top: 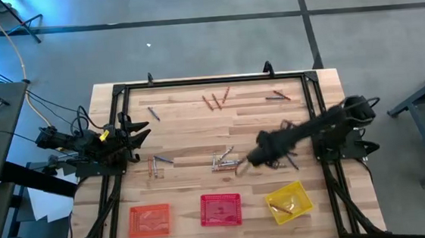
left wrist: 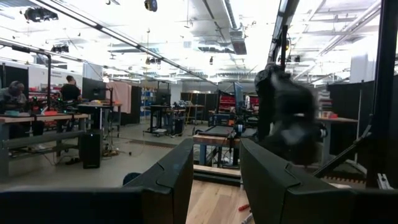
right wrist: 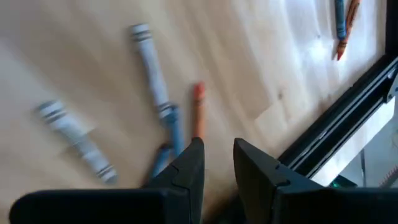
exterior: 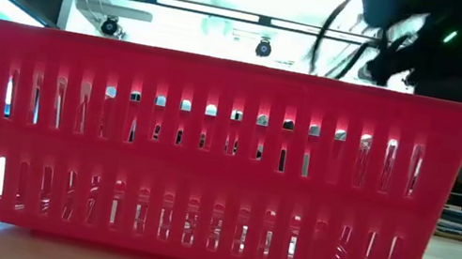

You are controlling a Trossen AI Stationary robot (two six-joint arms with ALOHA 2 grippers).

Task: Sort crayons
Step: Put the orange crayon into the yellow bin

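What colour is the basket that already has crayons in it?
Yellow basket, best seen in the high view.

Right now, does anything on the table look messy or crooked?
Yes. The crayons lie scattered all over the table instead of in the baskets. The yellow basket sits crooked, while the red basket and orange basket sit straight. The right gripper is over the right-hand pile.

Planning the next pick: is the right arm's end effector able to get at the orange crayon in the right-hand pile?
Probably yes. The right end effector hangs open just above the orange crayon, with only bare table and a grey crayon and blue crayon lying beside it.
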